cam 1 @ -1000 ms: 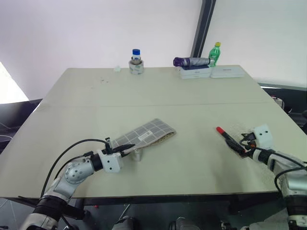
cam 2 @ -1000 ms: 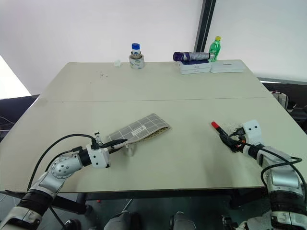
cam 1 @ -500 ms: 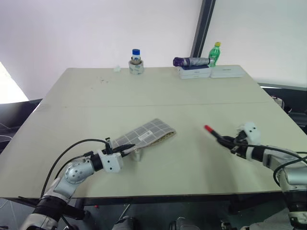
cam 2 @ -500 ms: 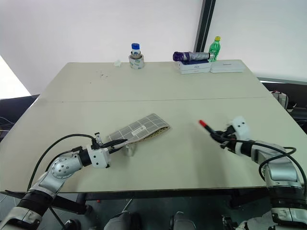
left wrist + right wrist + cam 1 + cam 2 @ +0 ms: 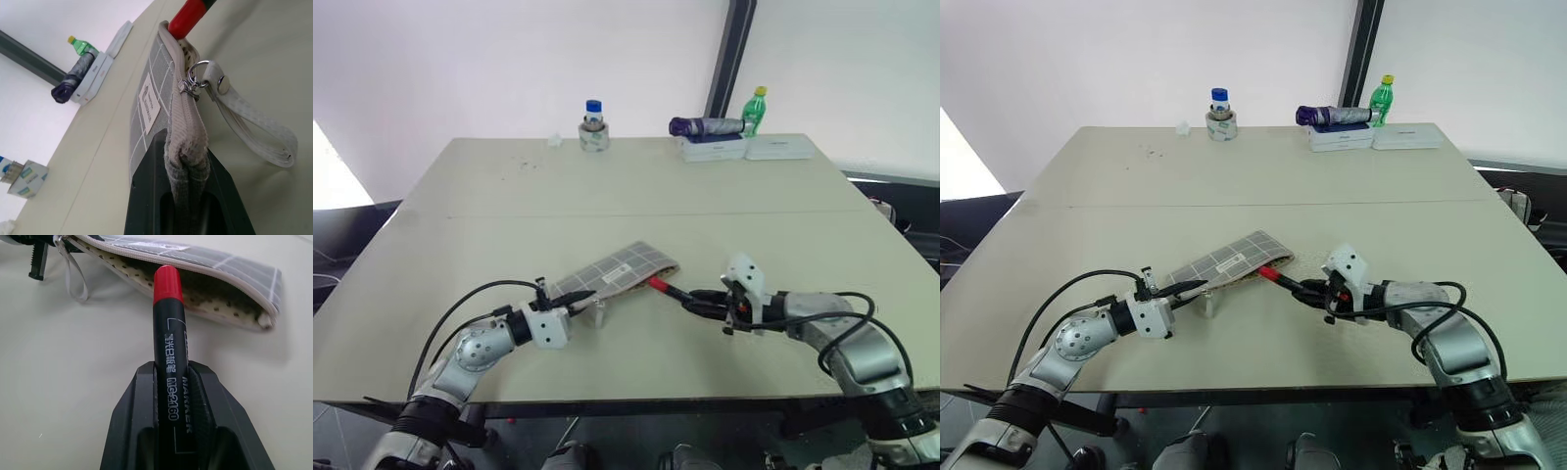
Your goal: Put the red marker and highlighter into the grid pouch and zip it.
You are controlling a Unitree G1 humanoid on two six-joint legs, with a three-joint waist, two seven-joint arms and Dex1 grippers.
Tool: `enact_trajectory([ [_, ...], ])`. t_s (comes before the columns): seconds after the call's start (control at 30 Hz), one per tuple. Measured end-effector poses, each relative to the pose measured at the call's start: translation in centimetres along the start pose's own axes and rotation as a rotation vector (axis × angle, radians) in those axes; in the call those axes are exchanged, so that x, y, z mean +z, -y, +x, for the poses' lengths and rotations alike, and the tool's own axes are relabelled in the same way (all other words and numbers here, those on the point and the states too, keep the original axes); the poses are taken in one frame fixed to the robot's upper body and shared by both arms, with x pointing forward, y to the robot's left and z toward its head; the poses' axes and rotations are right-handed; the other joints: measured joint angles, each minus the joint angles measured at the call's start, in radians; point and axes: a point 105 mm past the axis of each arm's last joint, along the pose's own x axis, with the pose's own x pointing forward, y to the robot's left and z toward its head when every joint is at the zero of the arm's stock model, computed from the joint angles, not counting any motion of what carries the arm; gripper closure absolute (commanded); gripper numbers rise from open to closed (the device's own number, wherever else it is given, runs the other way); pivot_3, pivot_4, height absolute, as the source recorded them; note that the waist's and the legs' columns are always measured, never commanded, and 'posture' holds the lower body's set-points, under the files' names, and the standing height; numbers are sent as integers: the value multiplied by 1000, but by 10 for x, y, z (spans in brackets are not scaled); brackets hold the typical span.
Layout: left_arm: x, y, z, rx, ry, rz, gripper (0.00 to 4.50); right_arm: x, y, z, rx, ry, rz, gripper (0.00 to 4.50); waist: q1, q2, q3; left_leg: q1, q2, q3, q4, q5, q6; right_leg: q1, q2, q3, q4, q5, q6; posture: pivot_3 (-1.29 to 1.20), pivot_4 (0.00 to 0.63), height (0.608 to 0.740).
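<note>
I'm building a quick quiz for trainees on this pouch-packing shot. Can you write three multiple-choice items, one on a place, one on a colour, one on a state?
1. Where is the capped tip of the red marker?
A. at the open mouth of the grid pouch
B. beside the green bottle
C. lying flat at the table's near edge

2. What colour is the marker's cap?
A. yellow
B. red
C. blue

3. What is the left gripper doing?
A. hanging open above the table
B. clamped on the marker
C. shut on one end of the pouch

Answers:
1 A: the right wrist view shows the cap just at the dotted lining of the opening.
2 B: the cap is plainly red.
3 C: the left wrist view shows fabric pinched between its fingers, while the right gripper holds the marker.
</note>
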Motion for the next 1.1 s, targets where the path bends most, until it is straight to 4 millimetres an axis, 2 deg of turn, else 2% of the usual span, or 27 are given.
enact_trajectory([
  [0.2, 3, 1, 1, -11, 1, 18, 4500, 10, 1, 12, 11, 19, -40, 4173, -2, 0, 0, 0, 0, 0, 0, 0, 0, 0, 0, 0, 0, 0, 0, 0, 150, 740],
  [0.3, 5, 1, 1, -18, 8, 32, 4500, 7, -1, 20, 33, -25, -100, 4173, -3, 0, 0, 0, 0, 0, 0, 0, 0, 0, 0, 0, 0, 0, 0, 0, 150, 740],
  [0.43, 8, 5, 4, -53, 11, 58, 4500, 9, -3, 37, 68, -103, -267, 4173, -4, 0, 0, 0, 0, 1, 0, 0, 0, -1, 0, 0, 0, 0, 0, 0, 150, 740],
  [0.57, 10, 5, 6, -67, 19, 73, 4500, 22, -1, 51, 84, -125, -443, 4173, -3, 0, 0, -1, 0, 1, 0, 2, -3, -2, 0, 0, 0, 0, 0, 0, 150, 740],
  [0.63, 12, 1, 8, -63, 28, 86, 4500, 28, -5, 57, 117, -115, -522, 4173, -2, 0, 0, -1, 0, 2, 0, 2, -4, -2, 0, 0, 0, 0, 0, 0, 150, 740],
  [0.83, 21, 8, 8, -119, 77, 82, 4500, 27, -20, 69, 202, -77, -632, 4173, -4, 0, 0, -1, 0, 3, 0, 3, -5, -2, 1, 0, 0, 0, 0, 0, 150, 740],
  [1.03, 20, 9, 4, -139, 73, 69, 4500, 27, -20, 74, 215, -55, -738, 4173, -4, 0, 0, -1, 0, 3, 0, 3, -6, -2, 1, 0, 0, 0, 0, 0, 150, 740],
  [1.1, 19, 7, 2, -141, 69, 78, 4500, 28, -21, 74, 223, -47, -735, 3108, -4, 0, 0, -1, 0, 3, 0, 3, -6, -2, 1, 0, 0, 0, 0, 0, 150, 740],
])
